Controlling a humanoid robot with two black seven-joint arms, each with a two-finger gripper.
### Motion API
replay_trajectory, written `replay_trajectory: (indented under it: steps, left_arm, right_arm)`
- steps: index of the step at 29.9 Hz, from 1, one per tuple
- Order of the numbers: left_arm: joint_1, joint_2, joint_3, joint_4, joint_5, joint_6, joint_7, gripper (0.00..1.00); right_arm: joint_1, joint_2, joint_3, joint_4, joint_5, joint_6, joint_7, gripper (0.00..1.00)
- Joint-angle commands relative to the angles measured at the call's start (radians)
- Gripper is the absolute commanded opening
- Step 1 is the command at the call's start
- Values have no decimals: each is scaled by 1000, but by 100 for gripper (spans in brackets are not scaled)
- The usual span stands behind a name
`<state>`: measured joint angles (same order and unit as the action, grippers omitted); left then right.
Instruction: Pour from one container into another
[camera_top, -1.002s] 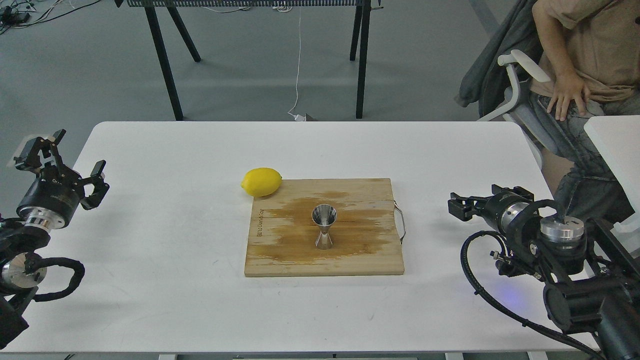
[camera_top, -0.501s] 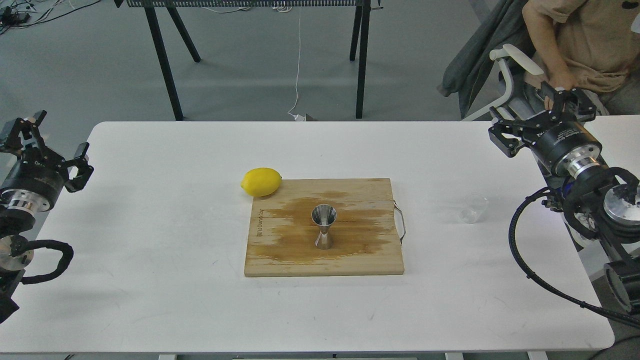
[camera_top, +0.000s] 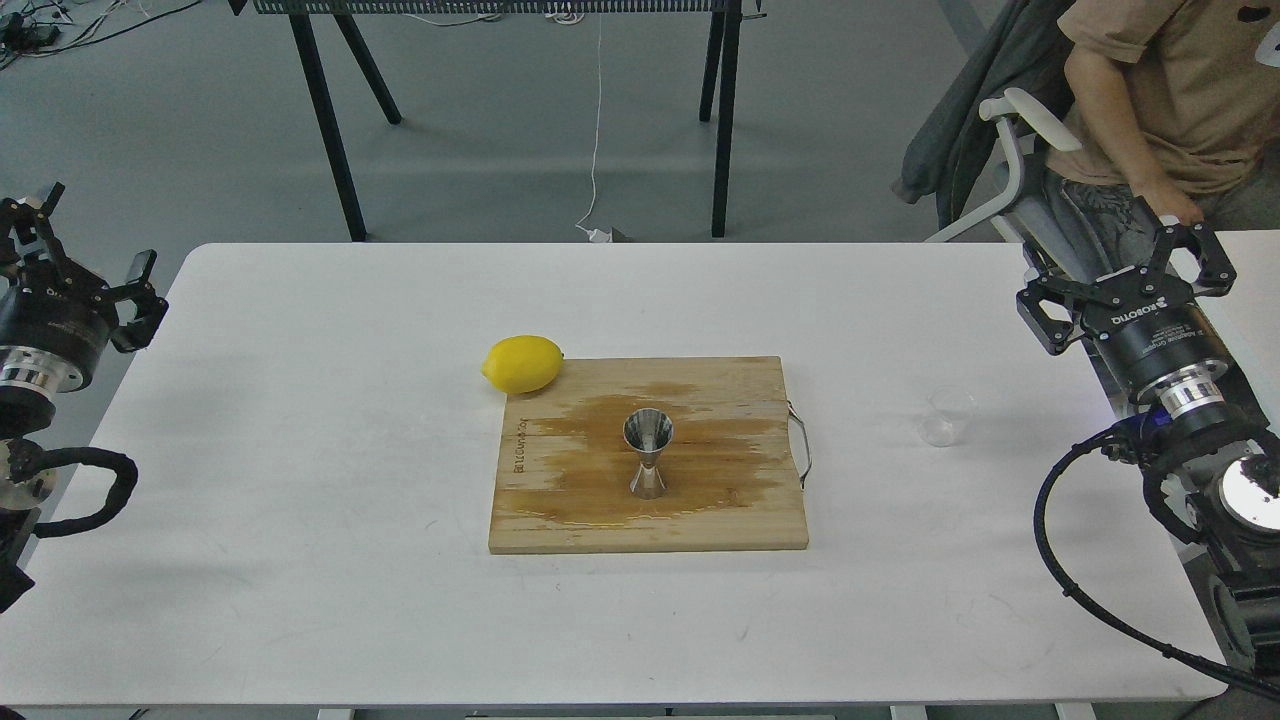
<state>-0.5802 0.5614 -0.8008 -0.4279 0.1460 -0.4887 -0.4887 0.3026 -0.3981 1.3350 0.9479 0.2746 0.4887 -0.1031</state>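
Observation:
The small clear plastic cup (camera_top: 946, 415) stands upright on the white table (camera_top: 300, 450), to the right of the wooden board. The steel hourglass jigger (camera_top: 648, 455) stands upright in the middle of the wet cutting board (camera_top: 720, 510). My right gripper (camera_top: 1125, 280) is open and empty at the table's right edge, above and right of the cup. Off the table's left edge my left gripper (camera_top: 85, 255) is open too, holding nothing, far from both containers.
A yellow lemon (camera_top: 523, 363) touches the board's far left corner. The board has a metal handle (camera_top: 803, 443) on its right side. A seated person (camera_top: 1160, 110) and chair are close behind my right arm. Black table legs (camera_top: 330, 130) stand beyond.
My right arm swung up and back from the table's near right, uncovering the clear cup, then settled a little lower and to the right. My left gripper drew back leftward off the table edge.

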Motion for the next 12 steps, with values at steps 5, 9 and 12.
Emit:
replay_trajectory:
  steps: [5, 9, 12]
  left_arm:
    - [2, -17, -1, 0, -2, 0, 0, 98]
    - [8, -21, -1, 0, -5, 0, 0, 99]
    - [10, -46, 0, 1, -3, 0, 0, 99]
  right_arm:
    - [-2, 2, 7, 3, 0, 0, 2, 99]
    - [0, 7, 10, 5, 0, 0, 3, 99]
    - [1, 22, 13, 3, 0, 0, 11, 99]
